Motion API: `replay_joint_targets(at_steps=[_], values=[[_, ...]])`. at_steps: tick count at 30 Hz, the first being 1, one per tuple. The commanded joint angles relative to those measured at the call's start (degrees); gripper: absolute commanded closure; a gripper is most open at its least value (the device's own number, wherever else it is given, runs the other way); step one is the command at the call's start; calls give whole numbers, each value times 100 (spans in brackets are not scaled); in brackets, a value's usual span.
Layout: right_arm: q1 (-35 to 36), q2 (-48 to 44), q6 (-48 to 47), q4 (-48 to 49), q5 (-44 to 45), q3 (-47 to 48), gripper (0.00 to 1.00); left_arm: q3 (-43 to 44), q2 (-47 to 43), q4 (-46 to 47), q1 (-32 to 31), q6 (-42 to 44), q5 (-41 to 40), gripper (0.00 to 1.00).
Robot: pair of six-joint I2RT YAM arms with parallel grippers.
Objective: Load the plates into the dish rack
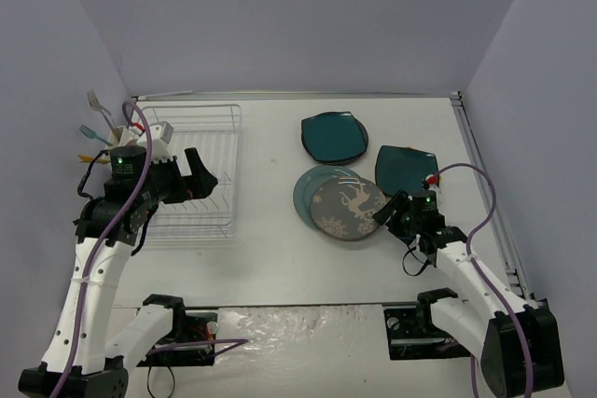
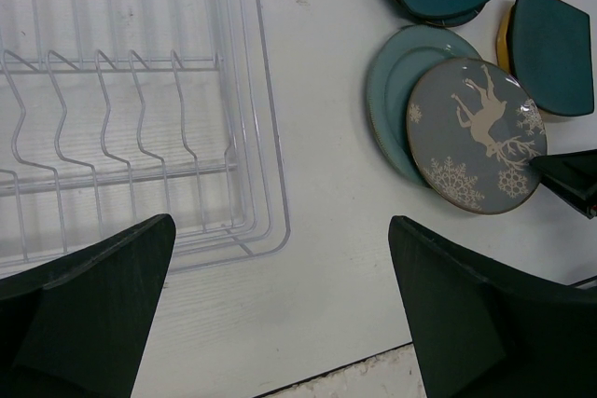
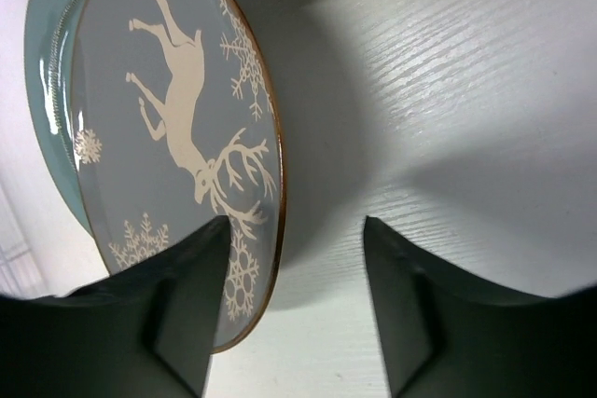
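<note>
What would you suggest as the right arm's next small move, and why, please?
Probably close the right gripper on the reindeer plate: its jaws stand open with the plate's near rim between them, nothing gripped yet, and the dish rack holds no plates.

A white table (image 1: 280,263) stood boxed in by pale lilac walls, plain and evenly lit.
The back wall (image 1: 298,16), left wall (image 1: 47,90) and right wall (image 1: 550,90) were bare and matte, meeting in soft corners and closing the tabletop on three sides. Up close, the top showed a fine wood-like grain painted white. A thin metal rail (image 1: 483,174) ran along its right edge, and another lined the far edge where table met wall. A rougher, mottled strip (image 1: 298,323) bordered the near edge. The light was diffuse — shadows on the table were soft and grey, with no hard outline.
</note>
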Motion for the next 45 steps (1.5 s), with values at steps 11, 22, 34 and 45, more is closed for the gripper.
replay_joint_targets(at_steps=[11,22,34,45], values=[[-73,1103,13,2022,-921,-69,23,194,81,271,-50,-156,165,3],[-169,1565,39,2917,-1173,-286,49,125,-5,306,-77,-304,210,3],[-354,561,16,2325,-1388,-251,98,153,32,424,-115,-513,326,3],[-363,40,163,1987,-2230,818,100,193,392,1314,-829,-1340,697,3]])
